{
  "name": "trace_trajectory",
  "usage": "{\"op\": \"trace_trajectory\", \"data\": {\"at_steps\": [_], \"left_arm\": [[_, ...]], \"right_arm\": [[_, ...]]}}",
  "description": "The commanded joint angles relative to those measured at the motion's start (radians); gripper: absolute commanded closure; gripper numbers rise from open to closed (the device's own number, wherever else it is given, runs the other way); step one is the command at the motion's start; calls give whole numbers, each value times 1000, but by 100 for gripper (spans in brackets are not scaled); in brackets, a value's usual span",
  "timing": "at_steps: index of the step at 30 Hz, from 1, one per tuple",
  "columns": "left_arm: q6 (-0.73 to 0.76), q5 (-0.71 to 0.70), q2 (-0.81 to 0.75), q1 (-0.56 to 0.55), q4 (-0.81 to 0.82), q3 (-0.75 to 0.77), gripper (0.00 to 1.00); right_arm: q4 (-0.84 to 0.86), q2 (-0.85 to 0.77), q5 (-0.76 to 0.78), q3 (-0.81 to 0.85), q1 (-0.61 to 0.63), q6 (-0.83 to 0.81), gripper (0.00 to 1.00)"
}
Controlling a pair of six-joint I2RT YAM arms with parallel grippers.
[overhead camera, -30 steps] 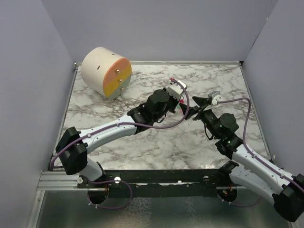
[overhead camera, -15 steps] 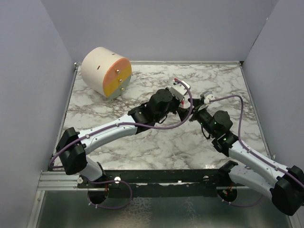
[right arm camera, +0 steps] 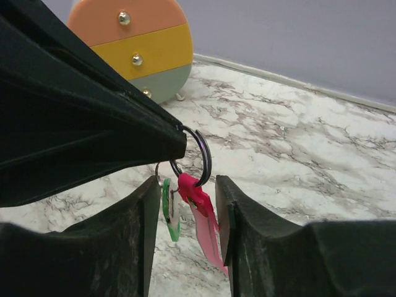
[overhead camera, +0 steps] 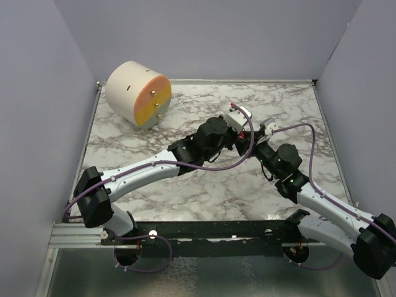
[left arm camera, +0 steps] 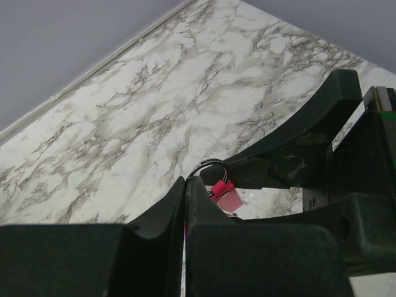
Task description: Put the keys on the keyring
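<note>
Right wrist: green key (right arm camera: 169,213) sits tight against a right gripper (right arm camera: 185,198) finger, outline unclear. The keyring (right arm camera: 200,162) tag runs out of sight low between the fingers, ring partly behind left gripper (right arm camera: 176,144) tip. Can't tell if fingers touch tag. Drawer drum (right arm camera: 139,46) cut by top edge. Left wrist: key hidden, ring mostly behind the tips. Top view: both too small.

worktop (overhead camera: 216,185): white marble, grey veins
keyring (right arm camera: 198,193): black ring, pink-red tag
key (right arm camera: 167,213): bright green
drum (overhead camera: 133,90): cream side; peach, yellow, grey-green bands
</note>
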Motion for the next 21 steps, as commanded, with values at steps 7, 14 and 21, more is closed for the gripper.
{"op": "trace_trajectory", "data": {"at_steps": [7,14,21], "left_arm": [[20,-32,-7,-11,-41,62,100],[26,-37,-11,-11,-61,59,100],[45,-64,-20,-11,-75,66,100]], "right_arm": [[9,-24,37,-5,4,-8,76],[3,-48,56,-10,4,-14,89],[-43,-75,100,0,4,-14,93]]}}
